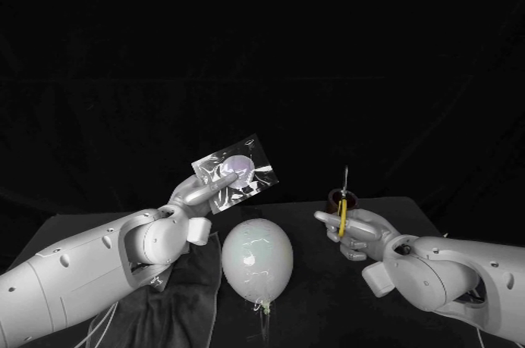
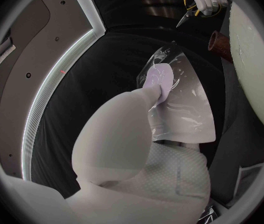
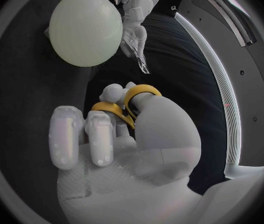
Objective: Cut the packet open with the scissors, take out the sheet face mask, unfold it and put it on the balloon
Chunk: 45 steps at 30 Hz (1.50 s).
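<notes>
Two hands up, you'll see: L hand [image 1: 208, 192] pinches the clear packet [image 1: 235, 172] above the balloon [image 1: 257, 258], which lies on the table [image 1: 317, 302] betw. the arms; R hand [image 1: 356, 230] grips the yellow-handled scissors [image 1: 344, 200], blades upright, apart from the packet.

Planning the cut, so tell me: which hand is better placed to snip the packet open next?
The right, probably. The right hand grips the scissors by their yellow handles, blades up, while the left hand holds the packet raised, apart from the blades.
</notes>
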Available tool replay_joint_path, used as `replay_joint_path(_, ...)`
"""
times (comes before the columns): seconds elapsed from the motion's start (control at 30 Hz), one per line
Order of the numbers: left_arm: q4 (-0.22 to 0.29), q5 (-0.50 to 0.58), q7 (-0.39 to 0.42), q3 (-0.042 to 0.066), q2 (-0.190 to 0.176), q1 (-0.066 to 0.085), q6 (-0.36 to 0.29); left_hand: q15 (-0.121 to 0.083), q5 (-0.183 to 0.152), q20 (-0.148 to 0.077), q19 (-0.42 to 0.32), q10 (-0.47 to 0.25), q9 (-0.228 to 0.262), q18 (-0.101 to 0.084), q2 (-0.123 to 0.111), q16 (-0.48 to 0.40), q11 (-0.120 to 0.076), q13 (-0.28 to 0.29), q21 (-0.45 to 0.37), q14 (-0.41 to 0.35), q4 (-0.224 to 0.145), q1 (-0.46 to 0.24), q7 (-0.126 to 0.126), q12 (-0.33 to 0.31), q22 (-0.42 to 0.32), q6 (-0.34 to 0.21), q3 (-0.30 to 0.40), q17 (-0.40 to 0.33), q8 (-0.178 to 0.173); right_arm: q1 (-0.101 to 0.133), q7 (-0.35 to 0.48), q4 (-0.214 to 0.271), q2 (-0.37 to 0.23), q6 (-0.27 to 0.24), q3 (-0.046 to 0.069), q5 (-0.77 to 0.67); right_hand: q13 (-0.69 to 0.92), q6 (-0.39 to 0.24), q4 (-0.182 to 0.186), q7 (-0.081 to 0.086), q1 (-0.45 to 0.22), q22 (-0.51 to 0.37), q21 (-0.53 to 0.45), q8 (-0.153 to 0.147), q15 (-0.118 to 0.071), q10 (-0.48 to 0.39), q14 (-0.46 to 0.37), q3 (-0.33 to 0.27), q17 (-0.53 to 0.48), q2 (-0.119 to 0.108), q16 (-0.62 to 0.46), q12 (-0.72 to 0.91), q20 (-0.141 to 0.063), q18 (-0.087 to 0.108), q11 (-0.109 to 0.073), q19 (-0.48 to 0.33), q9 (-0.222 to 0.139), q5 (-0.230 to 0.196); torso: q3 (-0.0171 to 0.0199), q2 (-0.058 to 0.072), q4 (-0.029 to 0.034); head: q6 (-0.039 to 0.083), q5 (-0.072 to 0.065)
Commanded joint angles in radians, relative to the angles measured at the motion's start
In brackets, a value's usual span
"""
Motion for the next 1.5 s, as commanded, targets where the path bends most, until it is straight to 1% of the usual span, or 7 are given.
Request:
replay_joint_path(0.03,0.019,-0.030,-0.026,0.000,0.002,0.003,-0.003,-0.002,0.003,0.000,0.009,0.017,0.101,0.014,-0.002,0.001,-0.010,0.000,0.004,0.008,0.001,-0.010,0.002,-0.004,-0.001,0.008,0.008,0.002,0.004,-0.003,-0.076,0.015,-0.012,0.107,-0.002,-0.087,0.281,0.017,0.053,-0.022,-0.032,0.219,0.027,0.004,-0.001,0.195,0.101,-0.014,0.260,0.024,0.003,1.059,-0.007,-0.012,-0.095,0.048,0.018,-0.003,0.0046,0.001,-0.0041,-0.010,-0.018)
replay_joint_path(0.2,0.033,-0.055,-0.055,-0.002,0.006,0.003,-0.006,-0.003,0.003,0.000,0.009,0.017,0.102,0.014,-0.004,0.000,-0.010,0.000,0.005,0.008,-0.002,-0.012,0.002,-0.005,-0.001,0.007,0.011,0.002,0.005,-0.004,-0.115,0.035,-0.024,0.157,-0.005,-0.137,0.281,0.024,0.135,-0.026,-0.077,0.229,0.047,-0.002,-0.004,0.195,0.101,-0.028,0.260,0.079,0.003,1.059,-0.009,-0.017,-0.099,0.059,0.026,-0.002,0.0052,-0.001,-0.0044,-0.018,-0.033)
replay_joint_path(0.3,0.036,-0.069,-0.071,-0.002,0.010,0.003,-0.008,-0.003,0.003,0.000,0.009,0.017,0.102,0.014,-0.004,0.000,-0.010,0.000,0.005,0.008,-0.002,-0.012,0.002,-0.005,-0.001,0.007,0.011,0.002,0.005,-0.005,-0.131,0.048,-0.028,0.150,-0.007,-0.160,0.281,-0.043,0.154,-0.027,-0.074,0.229,0.046,-0.125,-0.005,0.195,0.101,-0.040,0.260,0.080,0.003,1.059,-0.011,-0.017,-0.100,0.059,-0.022,-0.003,0.0051,-0.001,-0.0034,-0.022,-0.044)
replay_joint_path(0.63,0.039,-0.084,-0.101,-0.003,0.014,0.003,-0.015,-0.003,0.003,-0.001,0.009,0.017,0.103,0.014,-0.005,0.000,-0.010,0.000,0.005,0.008,-0.004,-0.015,0.002,-0.005,-0.001,0.007,0.014,0.003,0.005,-0.006,-0.171,0.071,-0.029,0.074,-0.011,-0.193,0.281,-0.024,0.163,-0.029,-0.032,0.227,0.039,-0.140,-0.008,0.195,0.101,-0.012,0.260,0.155,0.003,1.059,-0.013,-0.015,-0.103,0.054,-0.020,-0.001,0.0037,-0.001,-0.0006,-0.026,-0.054)
replay_joint_path(0.93,0.043,-0.105,-0.135,-0.004,0.011,0.003,-0.012,-0.003,0.003,-0.001,0.009,0.017,0.104,0.014,-0.006,-0.001,-0.010,0.000,0.006,0.008,-0.006,-0.016,0.002,-0.005,-0.001,0.007,0.015,0.003,0.005,-0.006,-0.143,0.099,-0.037,0.085,-0.011,-0.181,0.281,-0.134,0.153,0.024,0.007,0.222,0.024,-0.326,0.027,0.195,0.101,-0.008,0.260,0.204,0.003,1.059,0.011,-0.012,-0.059,0.045,-0.094,-0.002,0.0025,0.000,-0.0003,-0.028,-0.055)
replay_joint_path(1.2,0.040,-0.127,-0.164,-0.005,0.014,0.009,-0.016,-0.003,0.003,-0.001,0.009,0.017,0.104,0.014,-0.006,-0.001,-0.010,0.000,0.006,0.008,-0.007,-0.017,0.003,-0.005,-0.001,0.006,0.017,0.004,0.005,-0.006,-0.133,0.123,-0.055,0.099,-0.012,-0.212,0.281,-0.203,0.099,0.068,0.024,0.234,0.050,-0.486,0.053,0.195,0.101,-0.063,0.260,0.031,0.003,1.059,0.032,-0.019,-0.023,0.061,-0.199,-0.001,0.0033,-0.001,-0.0024,-0.026,-0.049)
replay_joint_path(1.5,-0.001,-0.138,-0.200,-0.006,0.056,0.045,-0.033,-0.003,0.003,-0.001,0.010,0.018,0.106,0.014,-0.007,-0.001,-0.010,0.000,0.007,0.009,-0.010,-0.022,0.003,-0.005,-0.001,0.007,0.021,0.005,0.006,-0.011,-0.094,0.163,-0.075,0.058,-0.026,-0.323,0.281,-0.223,0.066,0.123,0.068,0.244,0.072,-0.632,0.101,0.195,0.101,-0.093,0.260,-0.056,0.003,1.059,0.074,-0.024,0.029,0.075,-0.332,-0.003,0.0039,-0.003,-0.0024,-0.029,-0.053)
